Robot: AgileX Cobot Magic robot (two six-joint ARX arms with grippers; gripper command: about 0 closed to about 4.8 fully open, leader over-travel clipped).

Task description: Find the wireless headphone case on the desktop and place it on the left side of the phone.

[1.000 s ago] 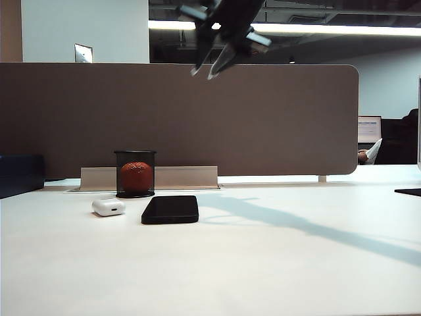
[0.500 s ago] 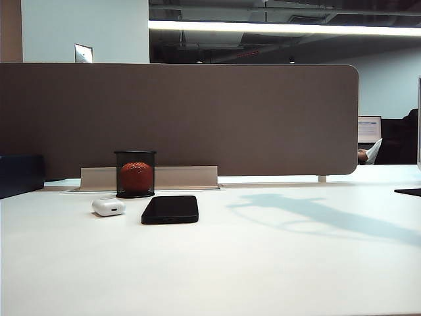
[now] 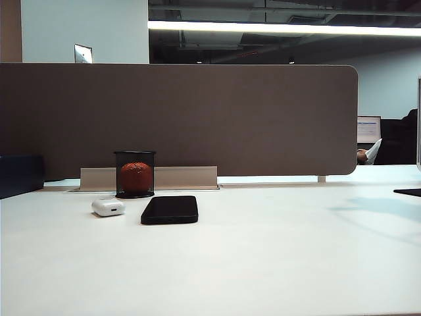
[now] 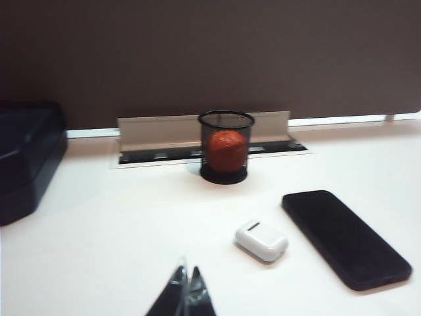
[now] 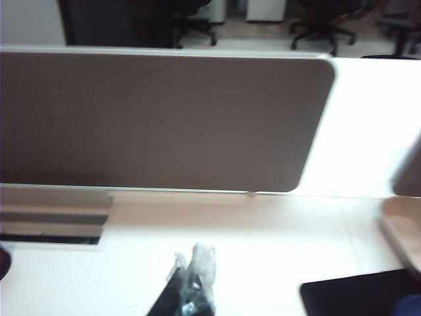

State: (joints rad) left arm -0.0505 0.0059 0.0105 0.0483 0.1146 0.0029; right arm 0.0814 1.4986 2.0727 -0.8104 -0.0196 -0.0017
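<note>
On the desktop [image 3: 263, 263], toward its left rear, I see the wireless headphone case [image 3: 108, 207] lying just beside the phone [image 3: 170, 209], on the phone's left as the exterior view shows it, with a narrow strip of white surface between them. The case shows a small dark port on the end facing the camera. I can read no brand, label or writing on the case or on the phone; the phone's glossy black face is unmarked. Behind them stands a black mesh cup [image 3: 135, 174] with an orange ball [image 3: 135, 176] inside, in front of the brown partition panel [image 3: 197, 118].

Neither arm appears in the exterior view. In the left wrist view, my left gripper [image 4: 187, 296] hangs above bare desk, near the case [image 4: 261, 240] but apart from it, its tips pressed together and holding nothing. In the right wrist view, my right gripper [image 5: 191, 289] sits over empty white surface facing the partition [image 5: 164, 118], its jaws closed on nothing, well away from the task's things.
</note>
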